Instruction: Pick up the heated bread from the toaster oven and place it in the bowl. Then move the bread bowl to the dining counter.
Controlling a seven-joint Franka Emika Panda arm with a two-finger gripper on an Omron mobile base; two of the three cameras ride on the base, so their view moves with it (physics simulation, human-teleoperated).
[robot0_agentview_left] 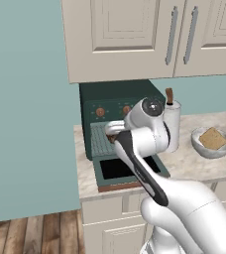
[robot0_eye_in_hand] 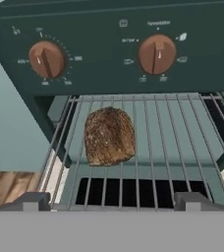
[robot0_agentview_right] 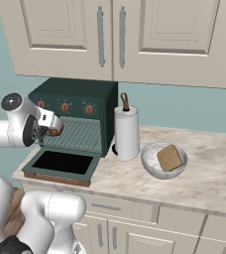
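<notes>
The pincer (robot0_eye_in_hand: 112, 199) hangs with its jaws wide apart, holding nothing, just short of the dark brown toasted bread slice (robot0_eye_in_hand: 109, 136), which lies flat on the silver wire rack (robot0_eye_in_hand: 173, 142) pulled out of the boxy dark green toaster oven (robot0_agentview_right: 75, 116) — straight ahead of the fingertips and a touch left of centre. My worry is that a flat slice gives little to pinch: a low approach could jam a tip between the rack wires, a high one close on air. The round pale grey bowl (robot0_agentview_right: 152, 166), well off to the pincer's right past the white paper-towel roll (robot0_agentview_right: 126, 131), already holds a tan square slice (robot0_agentview_right: 170, 158) — a clumsy drop could land the bread on the rim.

The toaster oven (robot0_agentview_right: 75, 119) sits on the counter (robot0_agentview_right: 209, 183) under the wall cabinets (robot0_agentview_right: 135, 34). A slice of toasted bread (robot0_eye_in_hand: 109, 136) lies on its rack (robot0_eye_in_hand: 153, 147). The paper towel roll (robot0_agentview_right: 126, 131) stands right of it, then the bowl (robot0_agentview_right: 152, 166) with a bread slice (robot0_agentview_right: 170, 158) inside.
</notes>
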